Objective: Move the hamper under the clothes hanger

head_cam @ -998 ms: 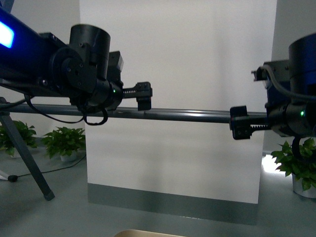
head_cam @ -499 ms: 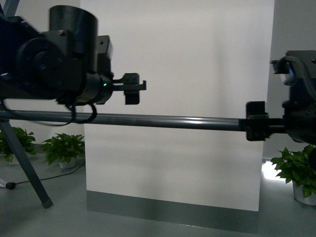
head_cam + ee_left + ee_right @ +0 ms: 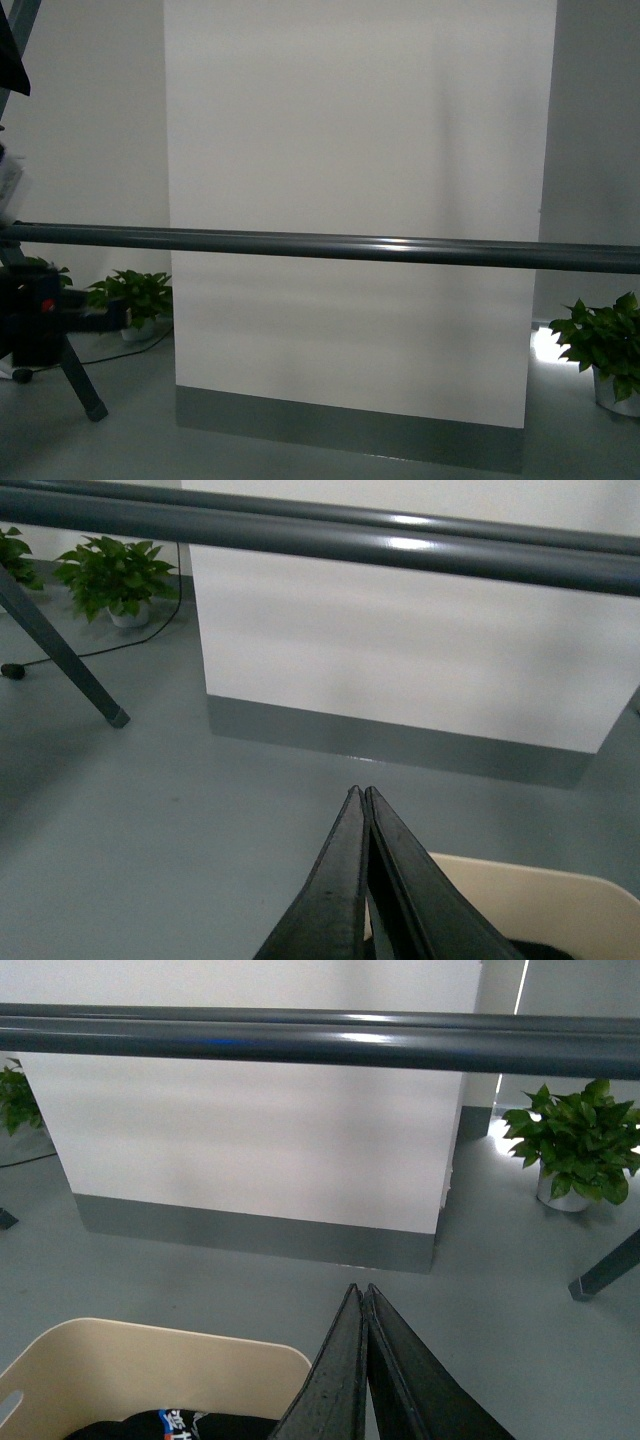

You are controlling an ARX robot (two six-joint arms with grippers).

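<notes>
Straight ahead, the clothes hanger [image 3: 330, 245] runs its long grey bar across the whole front view, from nine o'clock to three o'clock, with one angled leg [image 3: 78, 380] planted on the grey floor at about eight o'clock. Behind the bar stands a white panel [image 3: 360, 150] with a grey base strip. Potted plants sit on the floor at either side: one [image 3: 135, 295] at eight o'clock beside the leg, another [image 3: 605, 345] at four o'clock. A dark cable [image 3: 90, 652] trails over the floor near the leg.

Only part of the left arm shows in the front view, at the left edge. The left gripper [image 3: 364, 798] has its fingers pressed together, clenched on nothing, and the right gripper [image 3: 359, 1295] is likewise closed and empty. The hamper [image 3: 150, 1370] lies low beneath both wrist cameras, on the near side of the bar, its beige rim showing, with dark clothing [image 3: 180, 1425] inside. Bare floor separates it from the panel.
</notes>
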